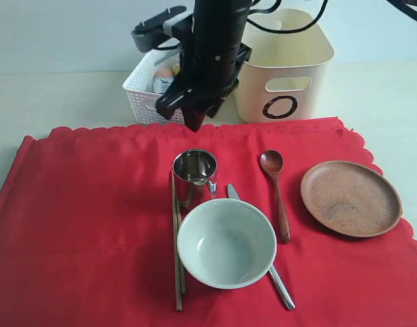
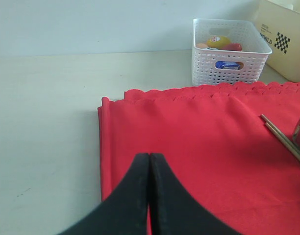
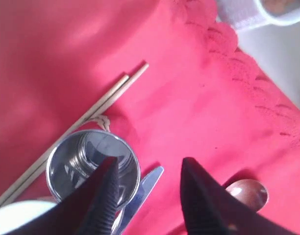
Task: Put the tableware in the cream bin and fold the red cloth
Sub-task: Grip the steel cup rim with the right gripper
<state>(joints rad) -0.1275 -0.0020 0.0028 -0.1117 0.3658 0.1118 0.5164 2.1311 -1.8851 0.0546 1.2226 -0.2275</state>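
Observation:
The red cloth (image 1: 93,225) lies spread flat with the tableware on it. The steel cup (image 1: 194,174) stands behind the pale bowl (image 1: 226,243), and two chopsticks (image 1: 176,272) lie along their left. The knife (image 1: 282,289) runs under the bowl's right side. Further right are the dark spoon (image 1: 276,194) and the wooden plate (image 1: 350,197). The cream bin (image 1: 285,65) stands behind the cloth. My right gripper (image 1: 198,117) hangs open above the cloth just behind the cup (image 3: 86,161), holding nothing (image 3: 149,164). My left gripper (image 2: 149,155) is shut and empty over the cloth's left edge (image 2: 199,142).
A white lattice basket (image 1: 146,92) with food items stands left of the cream bin, partly hidden by the right arm. Bare pale tabletop (image 2: 42,122) lies left of the cloth. The plate sits near the cloth's right edge.

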